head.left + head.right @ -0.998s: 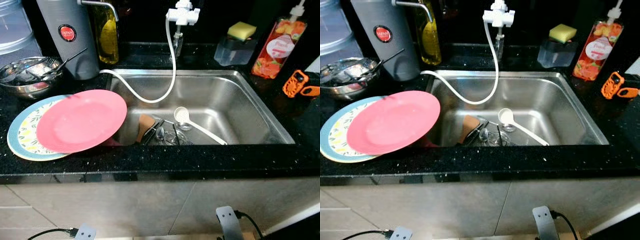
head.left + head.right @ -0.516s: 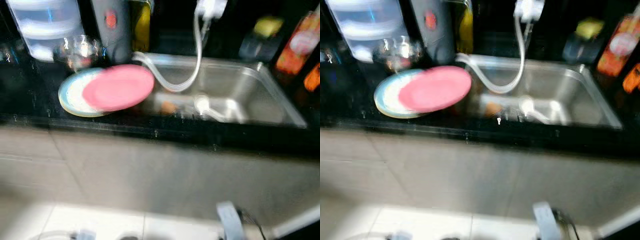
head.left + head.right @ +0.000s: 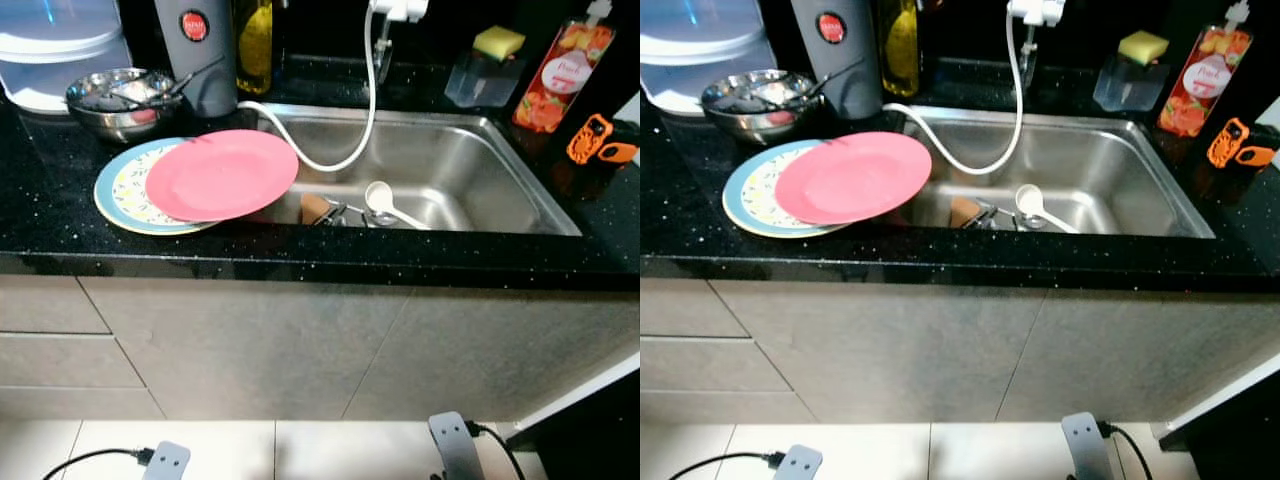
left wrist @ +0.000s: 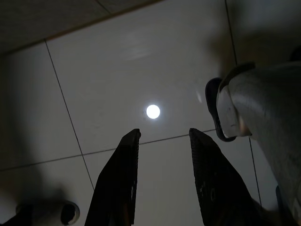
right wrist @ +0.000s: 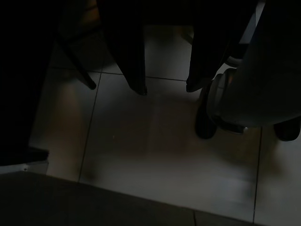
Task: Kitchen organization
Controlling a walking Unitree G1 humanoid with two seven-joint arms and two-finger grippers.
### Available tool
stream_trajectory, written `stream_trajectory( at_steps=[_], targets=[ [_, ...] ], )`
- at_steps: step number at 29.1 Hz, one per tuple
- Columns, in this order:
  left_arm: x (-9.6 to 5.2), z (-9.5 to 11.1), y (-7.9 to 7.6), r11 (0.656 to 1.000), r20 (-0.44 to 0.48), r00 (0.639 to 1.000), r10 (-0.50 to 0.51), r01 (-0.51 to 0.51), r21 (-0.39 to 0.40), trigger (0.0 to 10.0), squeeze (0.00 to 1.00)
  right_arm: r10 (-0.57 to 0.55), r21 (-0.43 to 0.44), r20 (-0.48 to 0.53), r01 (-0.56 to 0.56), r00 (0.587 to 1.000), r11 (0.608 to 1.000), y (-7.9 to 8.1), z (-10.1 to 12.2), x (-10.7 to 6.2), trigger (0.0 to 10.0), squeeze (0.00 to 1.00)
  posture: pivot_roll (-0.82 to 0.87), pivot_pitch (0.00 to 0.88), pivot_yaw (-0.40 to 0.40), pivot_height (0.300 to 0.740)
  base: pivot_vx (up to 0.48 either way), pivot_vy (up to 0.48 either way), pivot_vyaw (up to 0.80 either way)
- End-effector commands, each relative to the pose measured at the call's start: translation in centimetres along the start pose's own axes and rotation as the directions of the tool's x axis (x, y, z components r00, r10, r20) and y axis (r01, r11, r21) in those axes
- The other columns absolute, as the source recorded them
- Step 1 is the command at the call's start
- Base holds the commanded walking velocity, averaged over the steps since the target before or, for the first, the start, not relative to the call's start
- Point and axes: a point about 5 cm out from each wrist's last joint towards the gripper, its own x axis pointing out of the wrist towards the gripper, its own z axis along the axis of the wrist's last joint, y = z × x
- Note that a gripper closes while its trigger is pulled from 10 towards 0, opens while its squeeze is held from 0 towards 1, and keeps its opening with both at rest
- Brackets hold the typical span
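A pink plate lies on a blue-rimmed patterned plate on the black counter, overhanging the left edge of the steel sink. In the sink lie a white ladle, a brown item and some dark utensils. A white hose loops down from the tap into the basin. Both arms hang low. My left gripper points at the floor tiles, open and holding nothing. My right gripper hangs in shade over the floor, also open and holding nothing.
At the back left stand a steel bowl, a grey flask, an oil bottle and a water container. A sponge dispenser, red soap bottle and orange tool sit right. A grey leg with a shoe stands close.
The camera has pulled back from the counter, so the cabinet fronts and floor tiles now show below. The plates and the things in the sink have not moved.
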Motion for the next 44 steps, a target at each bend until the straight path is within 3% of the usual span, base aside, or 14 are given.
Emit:
stream_trajectory(
  at_steps=[1,23,30,31,32,34,35,36,37,38,40,41,43,44],
  targets=[
    [-0.2,-0.7,0.3,1.0,-0.026,1.0,0.004,-0.004,0.003,10.0,0.0,-0.004,0.003,0.01,0.004,1.0,1.0,-0.2,0.2,0.0,10.0,0.0,0.14,0.0,-0.064,0.74,0.0,0.0,0.0],
    [-0.5,-1.5,0.5,0.999,-0.039,0.998,0.04,-0.041,-0.032,10.0,0.0,-0.002,0.031,0.087,0.0,0.996,1.0,0.0,2.1,0.3,10.0,0.0,0.16,0.0,-0.085,0.74,0.0,0.0,0.0],
    [0.1,2.7,0.8,0.994,0.188,0.977,0.1,-0.091,-0.059,10.0,0.0,-0.089,0.174,0.248,0.046,0.965,0.984,-1.8,6.1,0.3,10.0,0.0,0.18,0.0,-0.095,0.74,0.0,0.0,0.0],
    [0.2,5.0,1.4,0.994,0.296,0.951,0.09,-0.068,-0.083,10.0,0.0,-0.125,0.227,0.326,0.051,0.937,0.973,-2.4,8.0,0.1,10.0,0.0,0.18,0.0,-0.102,0.74,0.0,0.0,0.0],
    [0.2,5.7,1.5,0.995,0.329,0.94,0.086,-0.061,-0.085,10.0,0.0,-0.135,0.242,0.35,0.05,0.927,0.969,-2.6,8.6,0.0,10.0,0.0,0.18,0.0,-0.102,0.74,0.0,0.0,0.0],
    [-0.3,8.4,1.8,0.998,0.476,0.878,0.055,-0.05,-0.024,10.0,0.0,-0.152,0.267,0.427,0.036,0.892,0.963,-2.8,10.3,-0.3,10.0,0.0,0.18,0.0,-0.102,0.74,0.0,0.0,0.0],
    [-0.3,8.4,1.8,0.998,0.476,0.878,0.055,-0.05,-0.024,10.0,0.0,-0.152,0.267,0.427,0.036,0.892,0.963,-2.8,10.3,-0.3,10.0,0.0,0.18,0.0,-0.102,0.74,0.0,0.0,0.0],
    [-0.9,10.4,1.7,0.999,0.576,0.817,0.022,-0.037,0.015,10.0,0.0,-0.167,0.277,0.462,0.037,0.871,0.96,-2.8,11.0,-0.5,10.0,0.0,0.19,0.0,-0.11,0.74,0.0,0.0,0.0],
    [-3.2,13.6,0.8,0.996,0.709,0.702,-0.066,0.001,0.092,10.0,0.0,-0.22,0.326,0.463,0.066,0.859,0.943,-3.0,10.9,-0.7,10.0,0.0,0.19,0.0,-0.112,0.74,0.0,0.0,0.0],
    [-3.2,13.6,0.8,0.996,0.709,0.702,-0.066,0.001,0.092,10.0,0.0,-0.22,0.326,0.463,0.066,0.859,0.943,-3.0,10.9,-0.7,10.0,0.0,0.19,0.0,-0.112,0.74,0.0,0.0,0.0],
    [-5.7,15.1,-0.7,0.978,0.748,0.636,-0.191,0.062,0.197,10.0,0.0,-0.275,0.383,0.433,0.101,0.858,0.918,-3.5,9.6,-0.8,10.0,0.0,0.19,0.0,-0.112,0.74,0.0,0.0,0.0],
    [-5.7,15.1,-0.7,0.978,0.748,0.636,-0.191,0.062,0.197,10.0,0.0,-0.275,0.383,0.433,0.101,0.858,0.918,-3.5,9.6,-0.8,10.0,0.0,0.19,0.0,-0.112,0.74,0.0,0.0,0.0],
    [-7.7,15.1,-1.9,0.942,0.737,0.597,-0.316,0.107,0.317,10.0,0.0,-0.335,0.437,0.414,0.138,0.846,0.889,-4.2,8.4,-1.2,10.0,0.0,0.19,0.0,-0.11,0.74,0.0,0.0,0.0],
    [-7.7,15.1,-1.9,0.942,0.737,0.597,-0.316,0.107,0.317,10.0,0.0,-0.335,0.437,0.414,0.138,0.846,0.889,-4.2,8.4,-1.2,10.0,0.0,0.19,0.0,-0.11,0.74,0.0,0.0,0.0]
  ],
)
